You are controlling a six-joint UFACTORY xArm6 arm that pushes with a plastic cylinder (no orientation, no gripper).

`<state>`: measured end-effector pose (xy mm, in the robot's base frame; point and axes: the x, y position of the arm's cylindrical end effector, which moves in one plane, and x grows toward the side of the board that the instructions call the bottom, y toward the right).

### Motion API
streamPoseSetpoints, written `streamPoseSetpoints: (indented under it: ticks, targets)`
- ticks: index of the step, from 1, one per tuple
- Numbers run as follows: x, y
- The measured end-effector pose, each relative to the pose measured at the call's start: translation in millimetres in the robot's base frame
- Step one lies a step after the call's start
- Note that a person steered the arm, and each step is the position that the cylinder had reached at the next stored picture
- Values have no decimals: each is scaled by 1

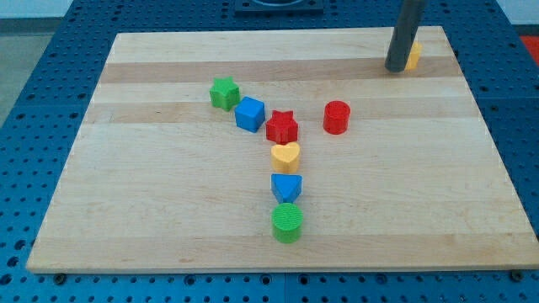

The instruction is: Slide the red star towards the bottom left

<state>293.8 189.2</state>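
The red star (282, 127) lies near the middle of the wooden board (152, 210), touching a blue cube (250, 114) on its left and a yellow heart (285, 156) just below it. My tip (395, 68) rests at the view's top right, far from the red star, right beside a yellow block (413, 55) that it partly hides. A red cylinder (337, 117) stands to the star's right.
A green star (225, 93) sits up-left of the blue cube. Below the yellow heart are a blue triangular block (286, 187) and a green cylinder (287, 222). The board sits on a blue perforated table (34, 50).
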Motion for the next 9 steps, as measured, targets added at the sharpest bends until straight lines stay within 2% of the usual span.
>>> streamPoseSetpoints:
  ticks: [1, 3, 5, 6, 9]
  targets:
    - [0, 0]
    - [41, -72]
    - [45, -132]
    - [71, -157]
    - [74, -170]
